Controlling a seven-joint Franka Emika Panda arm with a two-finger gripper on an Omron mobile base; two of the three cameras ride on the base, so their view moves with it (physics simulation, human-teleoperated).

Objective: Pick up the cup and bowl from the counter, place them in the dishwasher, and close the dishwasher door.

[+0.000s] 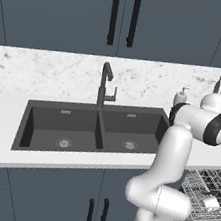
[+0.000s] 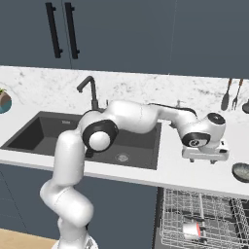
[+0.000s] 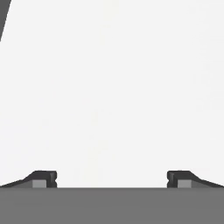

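Note:
My gripper [image 2: 204,160] hangs just above the white counter [image 2: 194,170], right of the sink and pointing down. Its dark fingertips [image 3: 43,179] stand wide apart, so my gripper [image 3: 111,179] is open with only bare counter between them. The bowl [image 2: 241,171], dark and shallow, sits on the counter to the right of the gripper, apart from it. The cup [image 2: 193,229], silver with a red band, lies on its side in the wire rack [image 2: 214,209] of the dishwasher below the counter; it is also the pale cup [image 1: 209,201] in the rack [image 1: 199,185]. The dishwasher door is down; I see little of it.
A dark double sink [image 1: 91,130] with a black faucet [image 1: 104,84] lies left of the gripper. A soap dispenser [image 1: 180,97] stands behind it. Utensils [image 2: 226,97] hang on the back wall at right. A teal pot [image 2: 4,102] sits far left. Slate-blue cabinets [image 1: 53,199] lie below.

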